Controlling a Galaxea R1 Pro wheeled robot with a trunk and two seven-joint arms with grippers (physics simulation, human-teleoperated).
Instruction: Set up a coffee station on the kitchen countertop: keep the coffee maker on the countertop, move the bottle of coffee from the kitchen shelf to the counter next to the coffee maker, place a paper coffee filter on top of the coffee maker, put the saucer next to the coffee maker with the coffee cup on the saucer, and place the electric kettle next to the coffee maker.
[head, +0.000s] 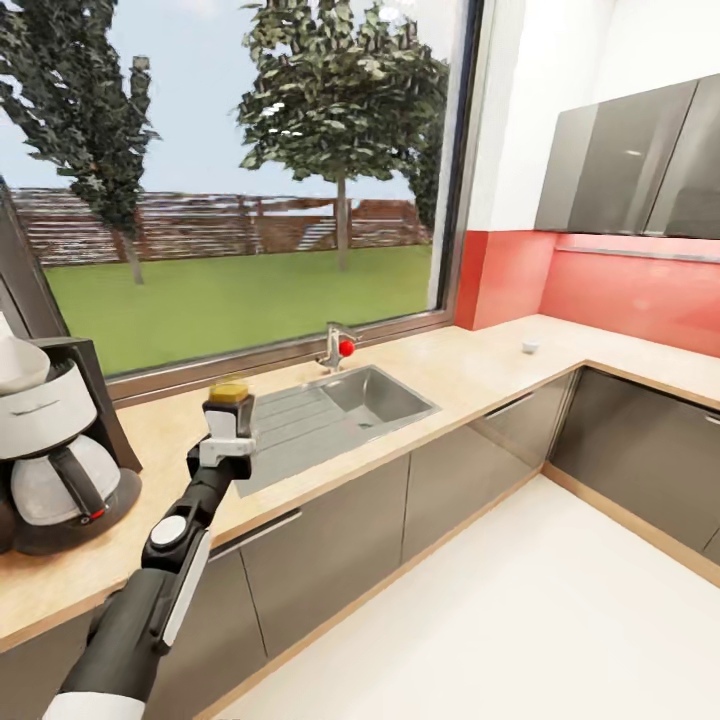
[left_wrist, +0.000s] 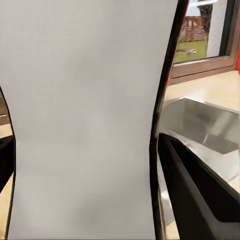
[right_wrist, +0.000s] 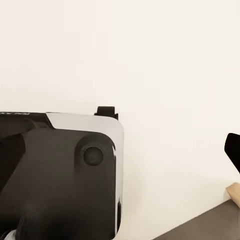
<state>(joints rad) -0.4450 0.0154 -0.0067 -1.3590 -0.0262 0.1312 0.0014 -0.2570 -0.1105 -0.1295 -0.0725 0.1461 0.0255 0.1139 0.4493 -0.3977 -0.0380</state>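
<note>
My left gripper (head: 228, 422) is shut on the bottle of coffee (head: 230, 390) and holds it upright, yellow cap up, just above the countertop (head: 470, 375) by the sink's drainboard. In the left wrist view the bottle's white front (left_wrist: 82, 120) sits between the black fingers (left_wrist: 195, 190). The coffee maker (head: 55, 440) stands on the countertop at the left, a white cone that looks like the paper coffee filter (head: 15, 362) on top. A small white coffee cup (head: 527, 346) sits far right on the counter. The saucer and electric kettle are out of view. One right fingertip (right_wrist: 233, 150) shows over white floor.
The inset grey sink (head: 385, 395) with its faucet (head: 335, 347) lies right of the bottle. Grey wall cabinets (head: 630, 160) hang over the red backsplash at the right corner. White floor (head: 520, 620) lies open before the cabinet fronts.
</note>
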